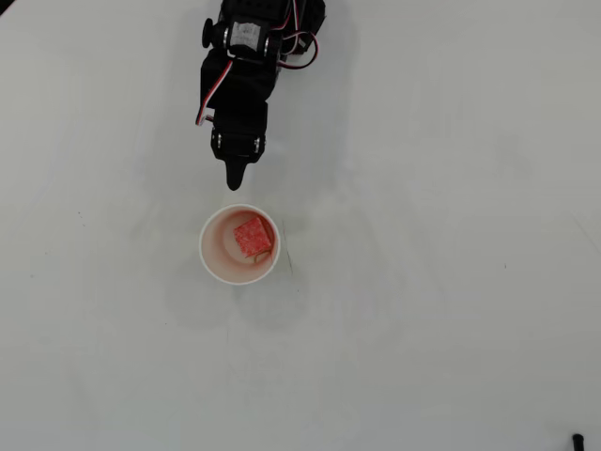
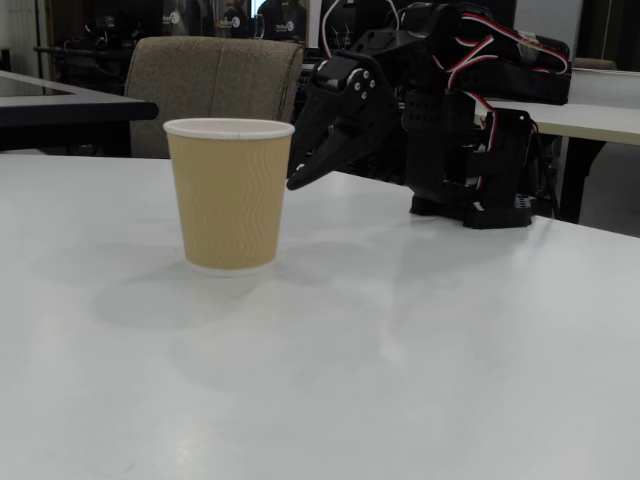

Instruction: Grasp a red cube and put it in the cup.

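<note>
The red cube is seen lying inside the paper cup on the white worktop. The gripper, its jaws pressed together and empty, is held just beside the cup's rim.

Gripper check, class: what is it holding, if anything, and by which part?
Nothing. The gripper is shut and empty beside the cup; the red cube lies inside it.

Bright, even light; soft faint shadows on the white table; dim, blurred background.
</note>
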`<act>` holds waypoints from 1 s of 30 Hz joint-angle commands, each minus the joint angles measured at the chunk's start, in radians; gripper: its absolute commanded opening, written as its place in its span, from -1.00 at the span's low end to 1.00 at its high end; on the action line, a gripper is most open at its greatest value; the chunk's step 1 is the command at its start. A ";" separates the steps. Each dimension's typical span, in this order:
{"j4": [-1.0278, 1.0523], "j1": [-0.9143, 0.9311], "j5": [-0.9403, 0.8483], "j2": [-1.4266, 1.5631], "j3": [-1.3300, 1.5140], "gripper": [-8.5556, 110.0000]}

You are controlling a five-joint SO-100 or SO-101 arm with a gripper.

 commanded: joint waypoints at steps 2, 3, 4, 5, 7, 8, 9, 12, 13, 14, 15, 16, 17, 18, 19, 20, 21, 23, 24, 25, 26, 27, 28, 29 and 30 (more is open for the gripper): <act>-0.009 -0.003 0.077 0.014 0.074 -0.85; -0.014 -0.006 0.112 0.014 0.074 -0.85; -0.020 -0.008 0.153 0.014 0.074 -0.85; -0.028 -0.014 0.207 0.014 0.074 -0.85; -0.037 -0.023 0.284 0.014 0.074 -0.85; -0.038 -0.028 0.298 0.014 0.074 -0.85; -0.037 -0.034 0.299 0.014 0.074 -0.85; -0.015 -0.038 0.299 0.014 0.074 -0.85; -0.015 -0.038 0.299 0.014 0.074 -0.85; -0.015 -0.044 0.293 0.014 0.074 -0.85; -0.015 -0.049 0.293 0.014 0.074 -0.85; -0.015 -0.051 0.291 0.014 0.074 -0.85; -0.015 -0.051 0.291 0.014 0.074 -0.85; -0.015 -0.049 0.291 0.014 0.074 -0.85; -0.015 -0.049 0.293 0.014 0.074 -0.85; -0.015 -0.049 0.293 0.014 0.074 -0.85; -0.015 -0.049 0.293 0.014 0.074 -0.85; -0.015 -0.049 0.293 0.014 0.074 -0.85; -0.015 -0.049 0.293 0.014 0.074 -0.85; -0.015 -0.049 0.293 0.014 0.074 -0.85; -0.015 -0.049 0.293 0.014 0.074 -0.85; -0.015 -0.049 0.293 0.014 0.074 -0.85; -0.015 -0.049 0.293 0.014 0.074 -0.85; -0.015 -0.049 0.293 0.014 0.074 -0.85; -0.015 -0.049 0.293 0.014 0.074 -0.85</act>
